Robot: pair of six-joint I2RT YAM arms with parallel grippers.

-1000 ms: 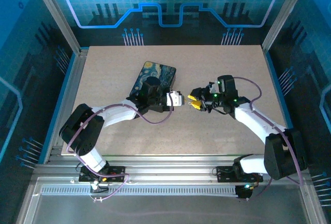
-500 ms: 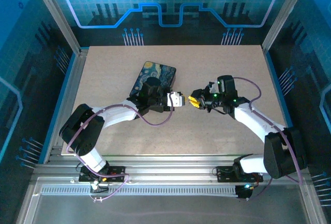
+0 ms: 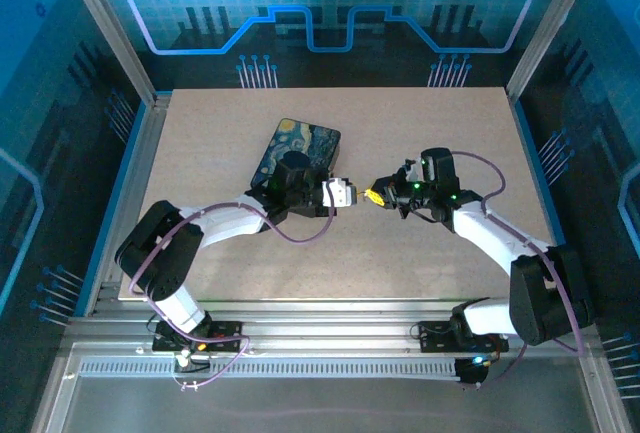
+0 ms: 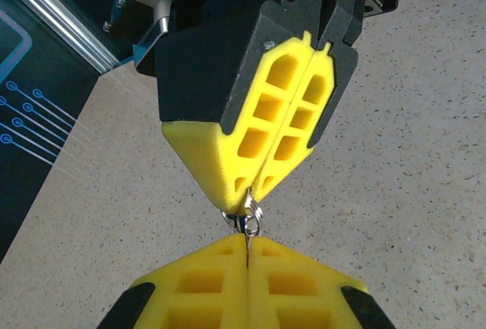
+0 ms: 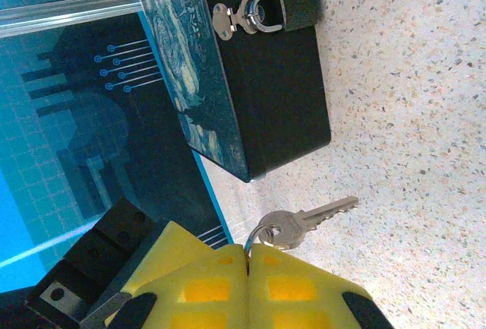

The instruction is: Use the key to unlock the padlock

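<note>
Grippers meet tip to tip over the table [image 3: 430,123]: right gripper [image 5: 247,250] has its yellow fingers pressed together on the key ring [image 4: 248,219], key [image 5: 307,219] sticking out just past them. Left gripper [image 4: 247,244] is pinched on that same ring from the opposite side. Farther back, padlock [image 5: 292,4] hangs with its shackle through the hasp of the black box [image 5: 266,93], well apart from the key.

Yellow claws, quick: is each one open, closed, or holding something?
Left gripper: closed, pinching the key by its ring.
Right gripper: closed on the same ring, key sticking out free.
</note>
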